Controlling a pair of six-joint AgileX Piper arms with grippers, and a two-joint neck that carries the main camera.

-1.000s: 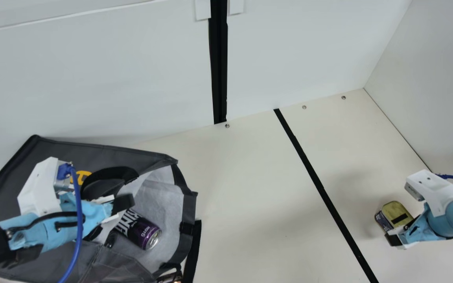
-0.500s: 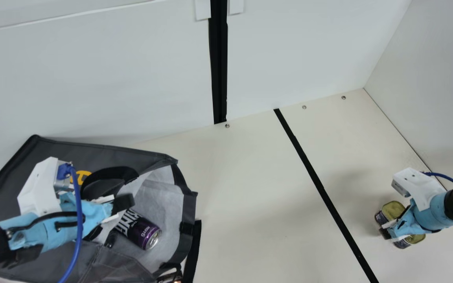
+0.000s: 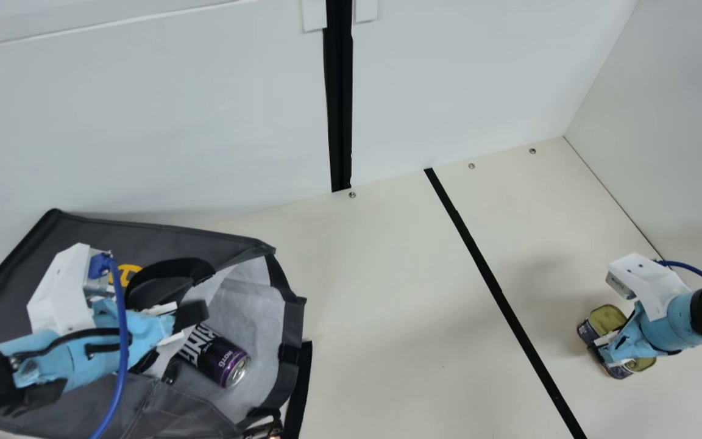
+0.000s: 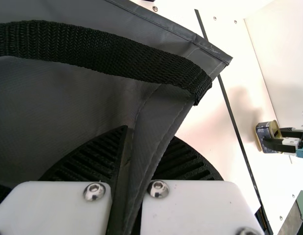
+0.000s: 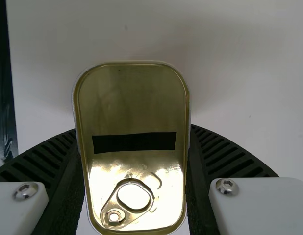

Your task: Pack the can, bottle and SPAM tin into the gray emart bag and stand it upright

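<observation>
Spanning the desk [image 3: 387, 292]: bag held at one side, tin at the other

The gray emart bag [image 3: 162, 235] lay on its side, its mouth facing the desk's middle, probably so things could slide in. The left gripper [image 4: 150, 134] was clamped on its fabric edge, likely to stop the opening sagging. In the mouth lay the purple can [image 3: 220, 361]. The right gripper [image 5: 133, 129] was pinched on both sides of the SPAM tin [image 5: 132, 95], seemingly to steady it for carrying, its ring pull [image 5: 113, 216] uncovered
</observation>
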